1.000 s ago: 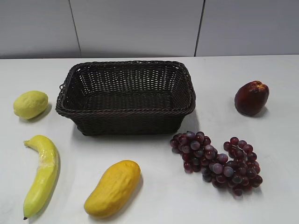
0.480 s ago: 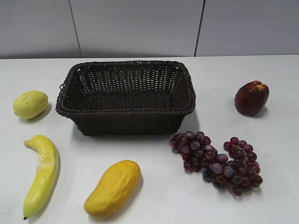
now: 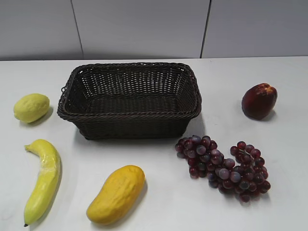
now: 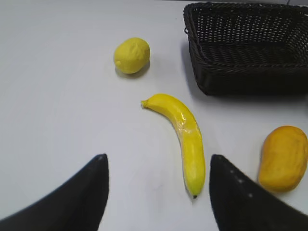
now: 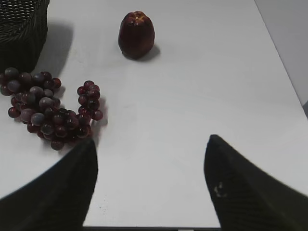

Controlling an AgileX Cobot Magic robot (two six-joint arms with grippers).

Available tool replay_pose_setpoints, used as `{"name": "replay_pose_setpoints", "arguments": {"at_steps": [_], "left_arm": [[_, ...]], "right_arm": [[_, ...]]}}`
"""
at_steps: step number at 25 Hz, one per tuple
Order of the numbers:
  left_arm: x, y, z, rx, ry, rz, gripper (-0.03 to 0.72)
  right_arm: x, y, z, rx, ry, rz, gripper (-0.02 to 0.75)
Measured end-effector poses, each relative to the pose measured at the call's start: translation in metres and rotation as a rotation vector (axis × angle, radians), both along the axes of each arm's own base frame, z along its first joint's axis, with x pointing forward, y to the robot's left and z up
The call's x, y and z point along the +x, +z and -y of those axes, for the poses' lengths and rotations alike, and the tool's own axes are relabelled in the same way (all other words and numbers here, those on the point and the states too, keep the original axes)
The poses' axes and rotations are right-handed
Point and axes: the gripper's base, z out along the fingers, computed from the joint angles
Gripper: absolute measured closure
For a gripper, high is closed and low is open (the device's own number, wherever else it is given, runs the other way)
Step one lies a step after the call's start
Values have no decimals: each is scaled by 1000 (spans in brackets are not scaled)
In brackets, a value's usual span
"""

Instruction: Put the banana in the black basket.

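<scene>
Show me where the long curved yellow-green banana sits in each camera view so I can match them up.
Exterior view: the long curved yellow-green banana lies at lower left, dark tip toward the bottom edge.
Left wrist view: the banana lies centre, between the open left hand fingers.
Right wrist view: not in it.
Shared landmark: the dark woven wicker basket, upper right of the banana in both; its corner shows at the right wrist view's upper left.

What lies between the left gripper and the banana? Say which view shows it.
Nothing: in the left wrist view, only bare table separates the open left gripper from the banana.
</scene>
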Motion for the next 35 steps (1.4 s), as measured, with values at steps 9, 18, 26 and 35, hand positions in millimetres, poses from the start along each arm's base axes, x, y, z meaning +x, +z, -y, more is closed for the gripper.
{"name": "replay_pose_setpoints", "arguments": {"at_steps": [9, 18, 26, 35], "left_arm": [[68, 12, 10, -141, -25, -249, 42], [121, -20, 23, -150, -70, -524, 64], [145, -50, 56, -94, -149, -673, 82], [166, -83, 94, 49, -173, -843, 92]], "right_arm": [[0, 0, 0, 0, 0, 0, 183], [0, 0, 0, -1, 0, 0, 183], [0, 0, 0, 0, 0, 0, 183], [0, 0, 0, 0, 0, 0, 183]]}}
